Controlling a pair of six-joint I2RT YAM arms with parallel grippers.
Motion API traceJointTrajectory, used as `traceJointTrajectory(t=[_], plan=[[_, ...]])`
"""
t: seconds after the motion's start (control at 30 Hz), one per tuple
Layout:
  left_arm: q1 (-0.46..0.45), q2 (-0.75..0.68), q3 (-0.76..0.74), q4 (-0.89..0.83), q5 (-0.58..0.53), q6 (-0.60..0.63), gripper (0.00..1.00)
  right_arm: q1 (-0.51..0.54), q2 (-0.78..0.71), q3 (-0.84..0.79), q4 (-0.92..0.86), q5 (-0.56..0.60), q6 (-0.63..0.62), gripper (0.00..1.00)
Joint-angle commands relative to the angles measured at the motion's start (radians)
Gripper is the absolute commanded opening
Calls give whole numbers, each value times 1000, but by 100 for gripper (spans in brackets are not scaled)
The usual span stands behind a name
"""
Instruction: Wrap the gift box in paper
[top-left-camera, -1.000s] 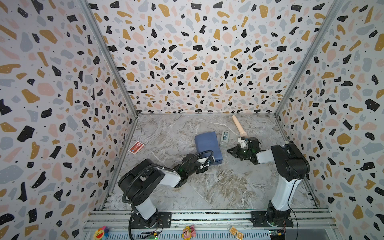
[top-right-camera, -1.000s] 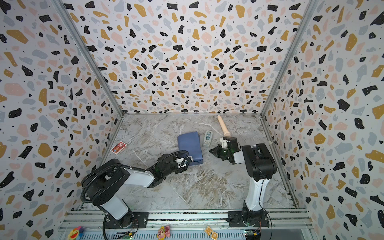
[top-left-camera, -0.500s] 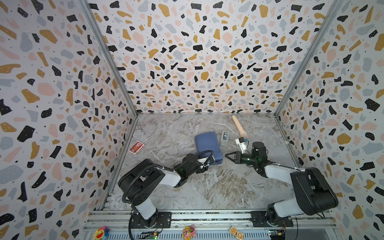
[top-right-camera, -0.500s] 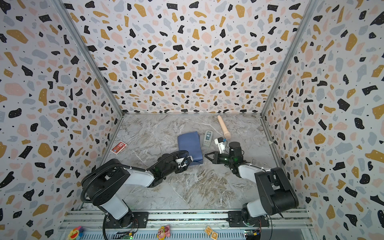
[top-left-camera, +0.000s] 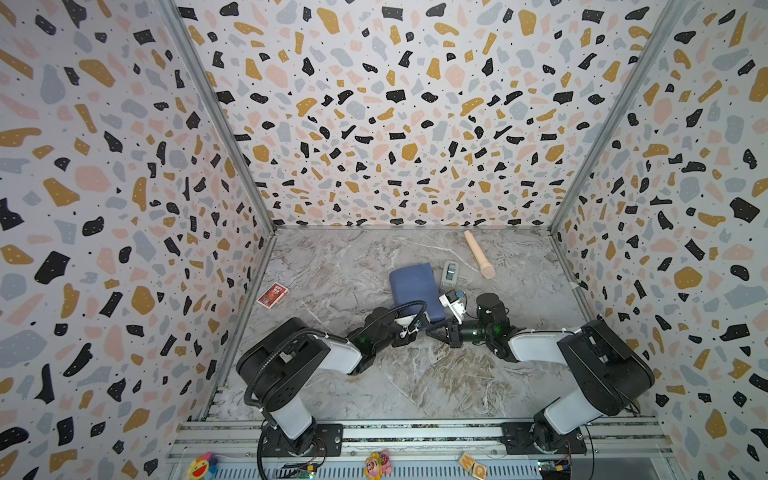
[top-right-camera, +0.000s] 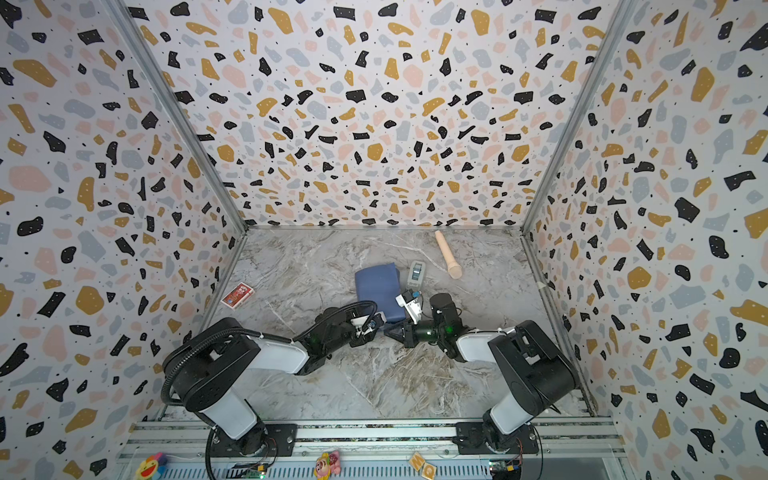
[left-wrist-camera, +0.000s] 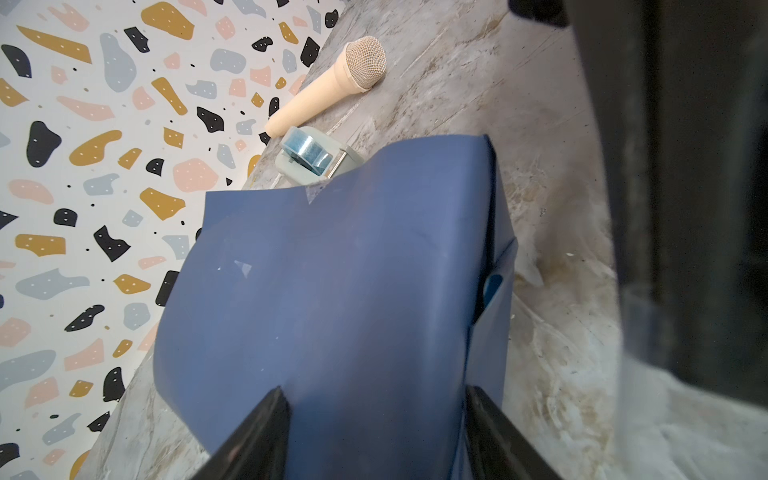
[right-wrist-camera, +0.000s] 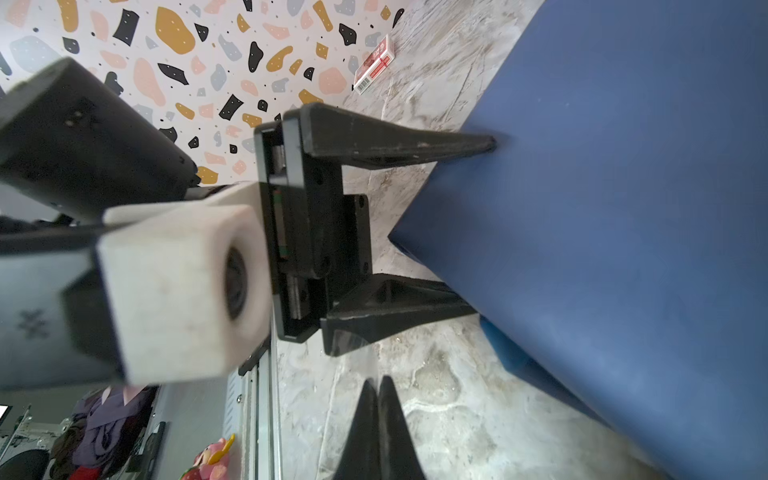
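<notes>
The paper (top-left-camera: 415, 284) (top-right-camera: 378, 286) is folded into a dull blue bundle on the marble floor in both top views; the gift box is hidden under it. My left gripper (left-wrist-camera: 374, 395) holds the bundle's near end, one finger on each side of it. From the right wrist view, the left gripper (right-wrist-camera: 478, 226) straddles a corner of the paper (right-wrist-camera: 623, 208), and both fingertips touch it. My right gripper (top-left-camera: 430, 329) (right-wrist-camera: 378, 386) is shut and empty, low over the floor just in front of the bundle, pointing at the left gripper.
A grey tape dispenser (top-left-camera: 449, 274) (left-wrist-camera: 316, 160) stands just right of the bundle. A beige toy microphone (top-left-camera: 480, 259) lies behind it. A red card pack (top-left-camera: 273, 295) lies by the left wall. Patterned walls close in three sides.
The right arm has swung from beside the tape dispenser round to the near side of the bundle, staying shut. The left gripper and the paper have not moved.
</notes>
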Motion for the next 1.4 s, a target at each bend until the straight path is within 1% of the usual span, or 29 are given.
traceJointTrajectory(t=[0.0,0.4,1.37], plan=[[5,37,0,-112,26,-26,65,4,12,25,44,29,-21,0],[5,39,2,-113,26,-27,65,3,85,23,89,80,7,0],[5,41,4,-120,26,-27,65,-9,107,16,137,105,49,0]])
